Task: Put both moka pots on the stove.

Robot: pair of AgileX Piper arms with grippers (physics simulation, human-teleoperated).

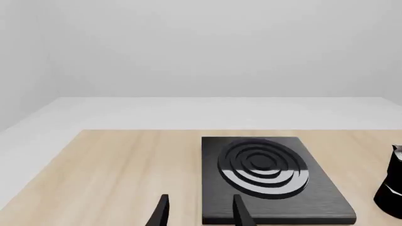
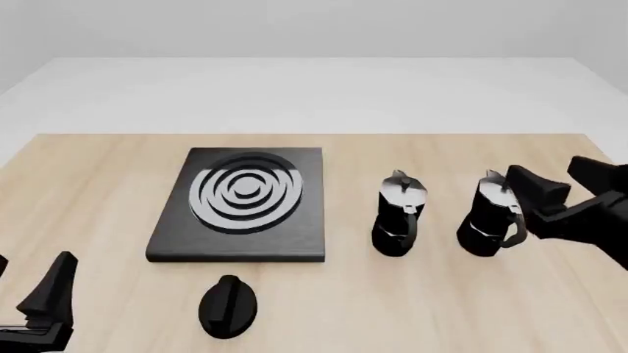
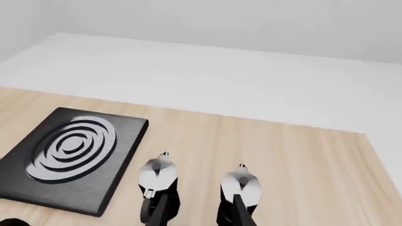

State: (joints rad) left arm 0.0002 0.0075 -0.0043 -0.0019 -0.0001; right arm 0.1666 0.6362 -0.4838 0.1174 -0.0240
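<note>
The stove (image 2: 240, 202), a flat black slab with silver burner rings, lies left of the table's middle with nothing on it. Both moka pots stand upright on the wood to its right, the nearer pot (image 2: 399, 213) and the farther pot (image 2: 490, 215). My right gripper (image 2: 545, 170) hovers open just right of the farther pot, with its near finger close to the pot's handle and holding nothing. The right wrist view shows both pots (image 3: 158, 181) (image 3: 242, 188) beyond the open gripper (image 3: 199, 214). My left gripper (image 2: 32, 261) is open at the front left corner, well away from the stove (image 1: 270, 179).
A low black oval knob (image 2: 229, 305) lies on the table in front of the stove. The wooden table (image 2: 98, 184) ends at a white floor behind. One pot (image 1: 392, 188) shows at the edge of the left wrist view.
</note>
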